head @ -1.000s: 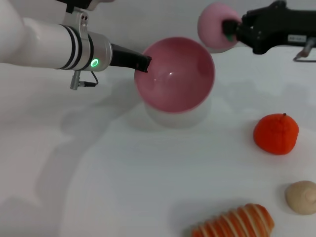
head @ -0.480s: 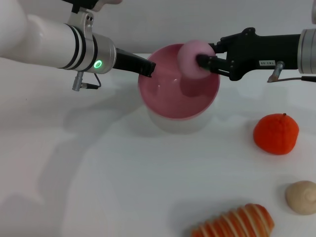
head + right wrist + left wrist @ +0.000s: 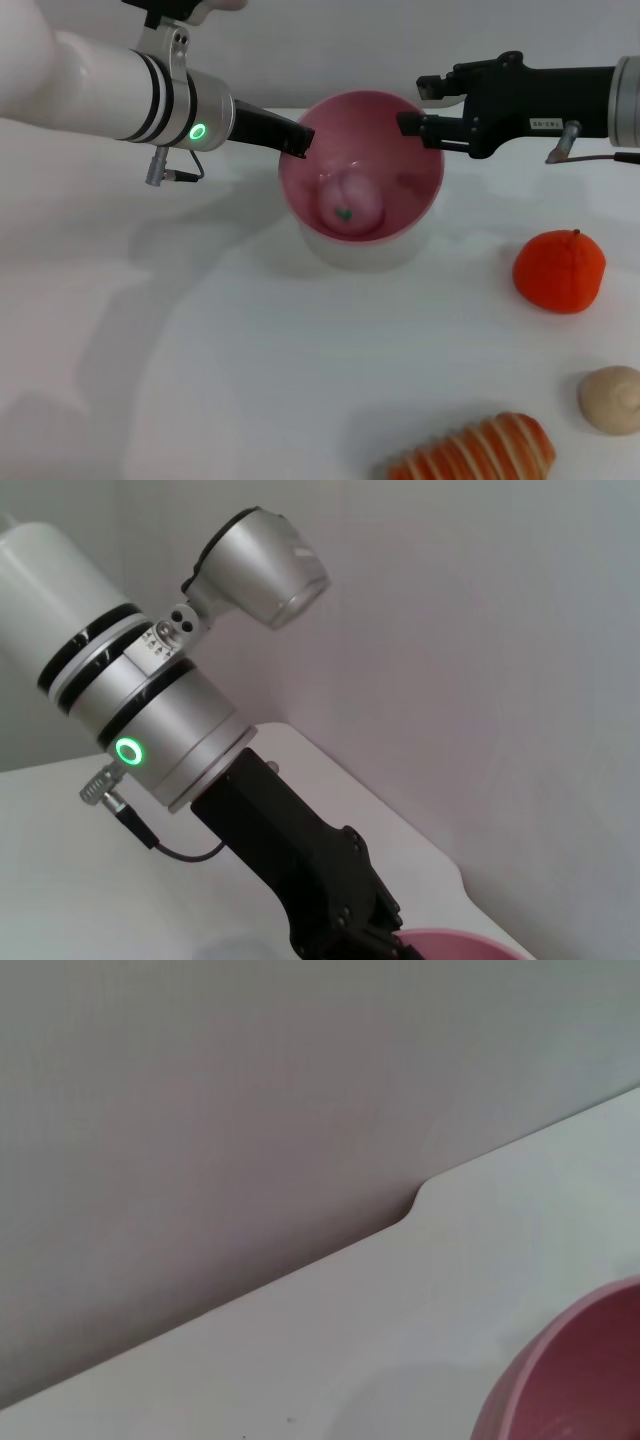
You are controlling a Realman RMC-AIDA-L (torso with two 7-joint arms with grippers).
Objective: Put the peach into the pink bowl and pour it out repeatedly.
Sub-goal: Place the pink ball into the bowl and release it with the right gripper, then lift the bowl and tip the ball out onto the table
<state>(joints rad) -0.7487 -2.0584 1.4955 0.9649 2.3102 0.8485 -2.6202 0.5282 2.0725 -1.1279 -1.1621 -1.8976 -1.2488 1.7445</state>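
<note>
Pink bowl (image 3: 362, 165), upper centre of frame, holds the peach (image 3: 350, 201) at its bottom. Left end effector (image 3: 297, 141) is clamped on the bowl's left rim; right end effector (image 3: 409, 107) hovers over the right rim, fingers apart, empty. Placing looks done; next, withdraw the right arm.
</note>
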